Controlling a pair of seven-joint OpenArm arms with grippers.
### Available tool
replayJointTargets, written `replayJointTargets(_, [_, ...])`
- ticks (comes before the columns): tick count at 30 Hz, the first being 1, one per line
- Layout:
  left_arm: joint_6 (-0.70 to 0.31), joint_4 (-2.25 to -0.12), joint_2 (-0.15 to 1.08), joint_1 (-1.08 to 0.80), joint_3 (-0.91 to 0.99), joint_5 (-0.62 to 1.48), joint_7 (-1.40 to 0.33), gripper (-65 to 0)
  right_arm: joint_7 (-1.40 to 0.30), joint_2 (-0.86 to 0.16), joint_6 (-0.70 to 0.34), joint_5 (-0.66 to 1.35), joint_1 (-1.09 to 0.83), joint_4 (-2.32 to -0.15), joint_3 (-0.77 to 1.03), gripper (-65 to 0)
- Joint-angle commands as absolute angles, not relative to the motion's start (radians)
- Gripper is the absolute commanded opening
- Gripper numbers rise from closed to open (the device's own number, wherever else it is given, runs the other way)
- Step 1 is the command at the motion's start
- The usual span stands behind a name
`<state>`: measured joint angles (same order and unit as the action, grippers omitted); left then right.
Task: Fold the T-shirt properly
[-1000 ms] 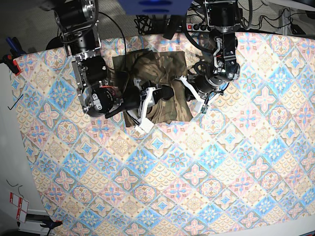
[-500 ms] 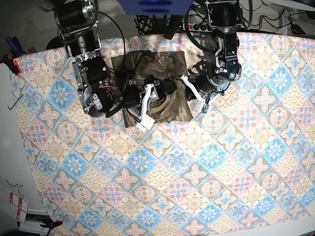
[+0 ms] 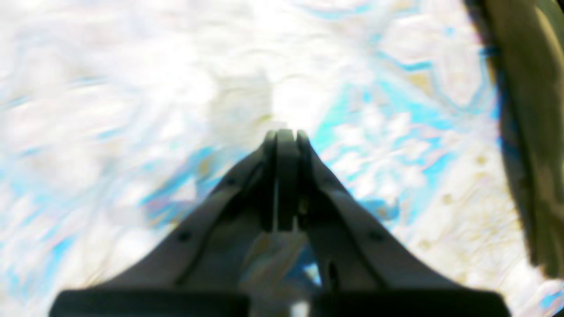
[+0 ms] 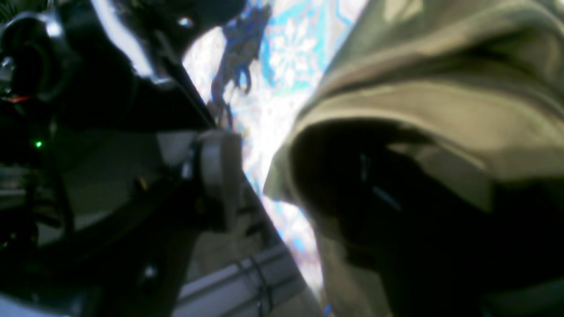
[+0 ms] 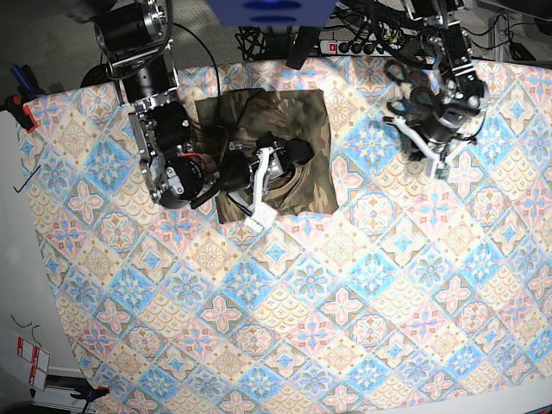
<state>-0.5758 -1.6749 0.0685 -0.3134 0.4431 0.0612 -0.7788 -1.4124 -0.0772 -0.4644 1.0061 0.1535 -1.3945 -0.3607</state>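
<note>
The camouflage T-shirt (image 5: pixel 285 129) lies folded into a rough rectangle at the back of the table, its front part bunched. My right gripper (image 5: pixel 262 186) is over the shirt's middle, toward its right side, with its black fingers (image 5: pixel 257 216) spread open. In the right wrist view one finger pad (image 4: pixel 218 176) stands apart from a raised fold of the T-shirt (image 4: pixel 440 88). My left gripper (image 5: pixel 434 157) hovers over the tablecloth well to the right of the shirt. It is shut on nothing, as the left wrist view shows (image 3: pixel 286 137), with the T-shirt (image 3: pixel 528 132) at the frame's right edge.
The pastel blue-pink patterned tablecloth (image 5: pixel 328 293) covers the whole table. Cables and a power strip (image 5: pixel 345 43) lie beyond the back edge. Clamps (image 5: pixel 21 95) grip the cloth at the left edge.
My right gripper has opened over the shirt's middle right part. The left arm has pulled away from the shirt's right edge, moving right and back, still shut.
</note>
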Motion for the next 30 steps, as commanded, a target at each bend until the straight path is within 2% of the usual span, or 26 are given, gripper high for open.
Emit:
replayJointTargets(1, [-0.579, -1.712, 0.085, -0.329, 0.464, 0.071, -0.768, -65.0, -1.396, -0.074, -0.47, 1.035, 0.2, -1.411, -0.367, -32.8])
replayJointTargets(4, [-0.579, -1.736, 0.09, -0.354, 0.506, 0.071, -0.768, -65.0, -1.396, -0.074, -0.475, 1.038, 0.229, -1.366, -0.418, -32.8])
replayJointTargets(9, [-0.579, -1.736, 0.09, -0.354, 0.55, 0.071, -0.768, -65.0, -1.396, -0.073, -0.553, 1.047, 0.285, -1.317, -0.522, -32.8])
replayJointTargets(14, [-0.579, -1.736, 0.09, -0.348, 0.55, 0.07, -0.768, -65.0, -1.396, -0.07, -0.556, 1.049, 0.308, -1.285, -0.559, -32.8])
replayJointTargets(17, [-0.579, -1.733, 0.09, -0.344, 0.55, 0.07, -0.776, -65.0, -1.396, -0.053, -0.561, 1.049, 0.314, -1.283, -0.599, -32.8])
replayJointTargets(24, [-0.581, -1.73, 0.09, -0.317, 0.55, 0.07, -0.822, -65.0, -1.396, -0.05, -0.693, 1.049, 0.364, -1.293, -0.693, -32.8])
replayJointTargets(30, [-0.581, -1.721, 0.09, -0.297, 0.55, 0.064, -0.843, -65.0, -1.396, -0.05, -0.698, 1.047, 0.361, -1.36, -0.691, -32.8])
